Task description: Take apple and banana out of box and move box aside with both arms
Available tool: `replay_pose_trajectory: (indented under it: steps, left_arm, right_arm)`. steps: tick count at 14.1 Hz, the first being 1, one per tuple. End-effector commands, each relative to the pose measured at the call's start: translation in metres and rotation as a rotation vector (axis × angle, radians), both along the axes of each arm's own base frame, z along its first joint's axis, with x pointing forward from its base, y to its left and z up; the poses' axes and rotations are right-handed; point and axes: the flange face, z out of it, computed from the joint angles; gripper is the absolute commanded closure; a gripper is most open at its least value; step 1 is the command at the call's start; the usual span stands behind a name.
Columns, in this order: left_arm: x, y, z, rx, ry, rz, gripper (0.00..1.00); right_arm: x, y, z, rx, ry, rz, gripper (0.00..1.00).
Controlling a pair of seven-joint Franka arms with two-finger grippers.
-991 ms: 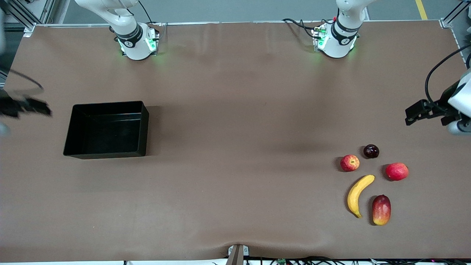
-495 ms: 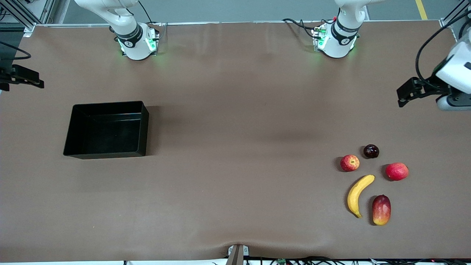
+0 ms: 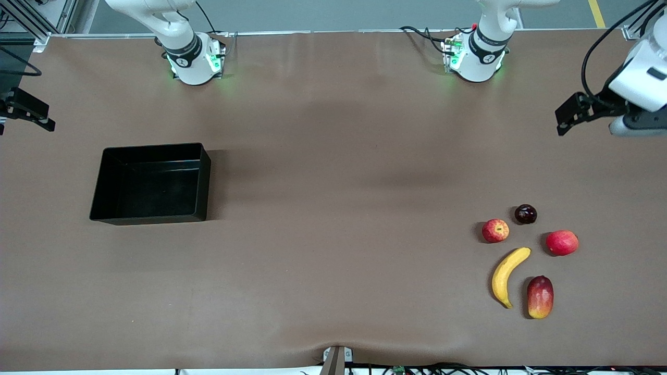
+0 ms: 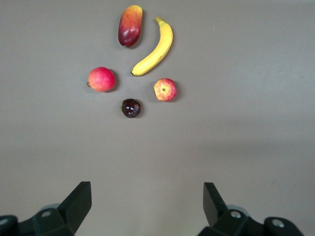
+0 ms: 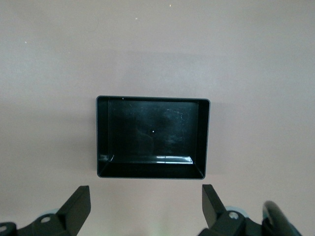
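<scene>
The yellow banana [image 3: 508,276] and the small red apple with yellow patches [image 3: 495,230] lie on the brown table toward the left arm's end. They also show in the left wrist view, banana [image 4: 155,49] and apple [image 4: 165,90]. The empty black box [image 3: 204,182] stands toward the right arm's end and also shows in the right wrist view [image 5: 203,137]. My left gripper [image 3: 567,117] [image 4: 146,206] is open and empty, high over bare table at the left arm's end. My right gripper [image 3: 30,110] [image 5: 146,209] is open and empty, high over the table's edge beside the box.
A dark plum [image 3: 525,214], a plain red round fruit [image 3: 561,242] and a red-and-yellow mango [image 3: 540,297] lie close around the banana and apple. The two arm bases [image 3: 195,60] [image 3: 474,57] stand along the table's edge farthest from the front camera.
Both grippers have moved toward the bases' side of the table, away from the fruits and the box. The fruits and box have not moved.
</scene>
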Motion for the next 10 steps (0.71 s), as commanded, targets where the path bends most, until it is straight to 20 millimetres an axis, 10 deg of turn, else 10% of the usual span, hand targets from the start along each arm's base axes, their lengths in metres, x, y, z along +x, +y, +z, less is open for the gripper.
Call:
replay_pose_trajectory:
  steps: [1, 10]
  left_arm:
    - [-0.0184, 0.0027, 0.0040, -0.021, 0.002, -0.015, 0.00]
    - [-0.0180, 0.0008, 0.0061, -0.060, 0.023, 0.008, 0.00]
  right_arm:
    - [-0.0072, -0.0017, 0.0025, 0.002, -0.015, -0.015, 0.00]
    - [-0.0055, -0.0006, 0.0015, -0.003, -0.018, -0.011, 0.00]
